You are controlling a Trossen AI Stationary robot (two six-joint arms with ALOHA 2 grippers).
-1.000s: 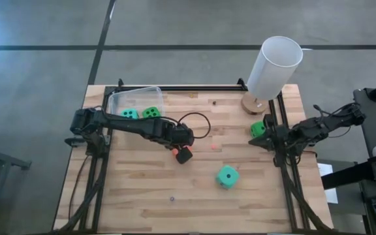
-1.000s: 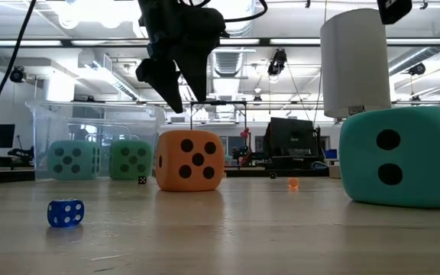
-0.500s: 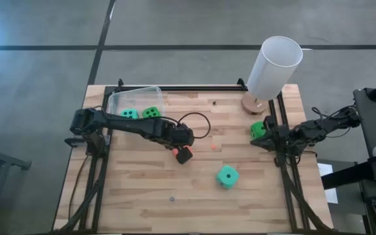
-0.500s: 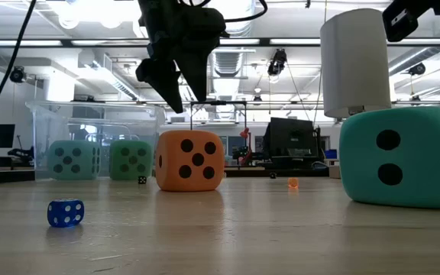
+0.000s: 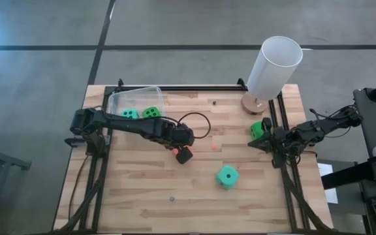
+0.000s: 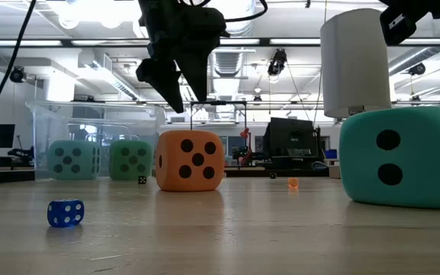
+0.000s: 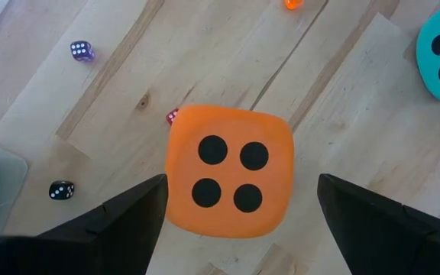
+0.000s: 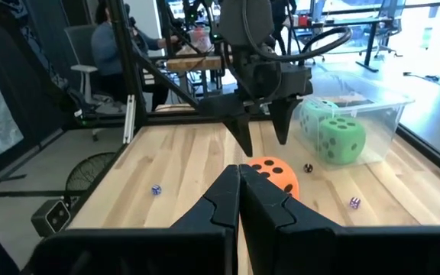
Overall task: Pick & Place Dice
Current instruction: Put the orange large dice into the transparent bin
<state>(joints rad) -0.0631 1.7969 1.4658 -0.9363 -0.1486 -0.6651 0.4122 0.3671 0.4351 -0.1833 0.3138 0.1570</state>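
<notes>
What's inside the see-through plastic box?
Inside the clear tub sit two dice side by side: a teal die and a green die. The tub's far corner, behind them, stays visible.

Grey floor (image 5: 38,98) with dark seams surrounds the wooden table (image 5: 142,189); ceiling strip lights (image 6: 105,80), desks and office chair (image 8: 82,76) lie beyond.

No words, labels or brand marks are showing anywhere. The orange die (image 7: 230,172) is showing four pips on top, and the teal die (image 6: 398,156) is showing one.
</notes>
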